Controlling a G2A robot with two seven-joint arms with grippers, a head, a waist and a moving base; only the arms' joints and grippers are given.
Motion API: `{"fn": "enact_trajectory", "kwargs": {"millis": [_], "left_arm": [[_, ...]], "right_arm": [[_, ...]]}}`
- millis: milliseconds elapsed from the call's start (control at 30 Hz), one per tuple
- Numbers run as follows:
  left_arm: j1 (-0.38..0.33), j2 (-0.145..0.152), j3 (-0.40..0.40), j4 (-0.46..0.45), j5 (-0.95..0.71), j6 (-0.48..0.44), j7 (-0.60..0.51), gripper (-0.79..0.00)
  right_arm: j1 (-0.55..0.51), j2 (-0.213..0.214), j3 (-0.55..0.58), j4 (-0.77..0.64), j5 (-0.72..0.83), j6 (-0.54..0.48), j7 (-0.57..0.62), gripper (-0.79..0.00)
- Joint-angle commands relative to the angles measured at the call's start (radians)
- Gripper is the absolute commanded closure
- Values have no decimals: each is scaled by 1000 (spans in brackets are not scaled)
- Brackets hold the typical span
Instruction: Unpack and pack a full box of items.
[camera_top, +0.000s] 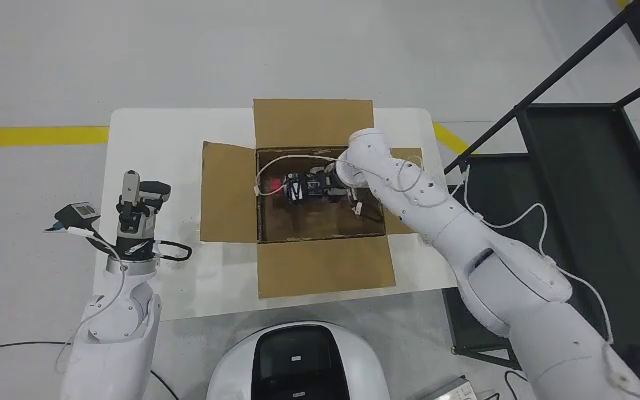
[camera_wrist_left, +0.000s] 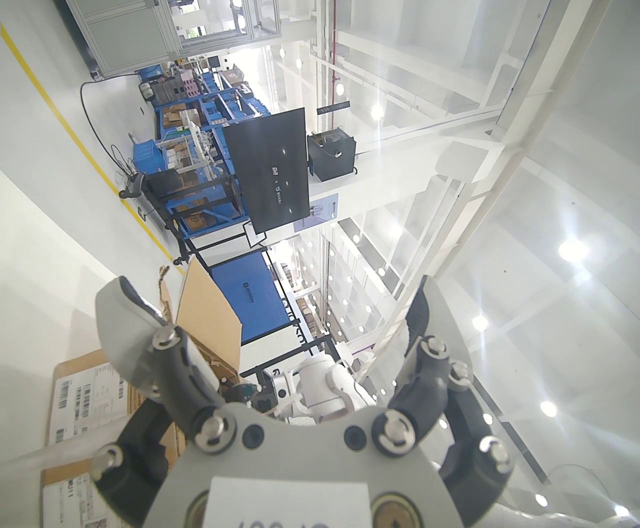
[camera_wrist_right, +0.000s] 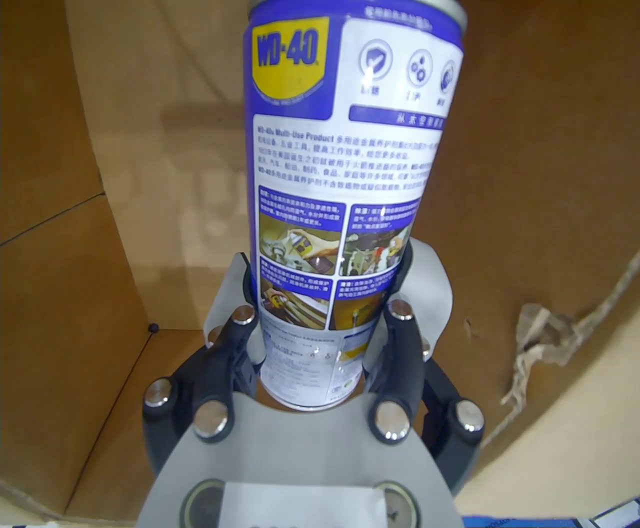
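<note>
Yellow floor line (camera_top: 50, 135) runs off past the table's far-left corner. White table (camera_top: 170, 140). L arm stands over its left part, well apart from the box. Left gripper (camera_top: 142, 188) points away from the robot. In the L wrist view the fingers (camera_wrist_left: 125, 320) are spread wide w/ nothing between them, so that hand is released and empty.

Centre of table: cardboard box (camera_top: 310, 120), all four flaps folded out flat, dark inside. White printed labels sit on the box's outer side facing the L gripper.

R arm comes in from the right side and bends down into the box. Its wrist is over the box's right half, w/ the gripper end aimed toward the box's left wall. Right gripper (camera_wrist_right: 327, 280) is inside the box and clamped on the spray can (camera_wrist_right: 345, 175), which is blue w/ a white and yellow label. Both fingers press the can's sides near one end. The rest of the can sticks out past the fingertips, in line w/ the gripper. Brown box walls are on all sides of the can. Can't tell if the can touches the box floor or a wall.

Torn paper strip (camera_wrist_right: 545, 330) hangs off the inner wall beside the gripper.

Right of the table: dark metal rack (camera_top: 560, 150), just beside the table edge.
</note>
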Motion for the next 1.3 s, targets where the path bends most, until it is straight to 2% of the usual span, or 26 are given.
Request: {"fn": "enact_trajectory", "kwargs": {"millis": [0,100,200,333,467,633,800,1000,1267], "left_arm": [[0,0,0,0,0,0,0,-785],[0,0,0,0,0,0,0,-785],[0,0,0,0,0,0,0,-785],[0,0,0,0,0,0,0,-785],[0,0,0,0,0,0,0,-785],[0,0,0,0,0,0,0,-785],[0,0,0,0,0,0,0,-785],[0,0,0,0,0,0,0,-785],[0,0,0,0,0,0,0,-785]], "right_arm": [[-100,58,100,-201,11,-13,96,0],[-256,128,254,-441,28,-47,182,0],[-386,181,375,-602,13,-61,168,0],[-487,220,493,-726,25,-73,117,0],[-533,240,576,-765,17,-71,4,0],[-588,255,651,-800,-38,-36,-204,0],[-692,272,741,-825,-124,34,-450,0],[-883,290,863,-839,-210,177,-754,0],[-1087,297,960,-734,-231,352,-1138,0]]}}
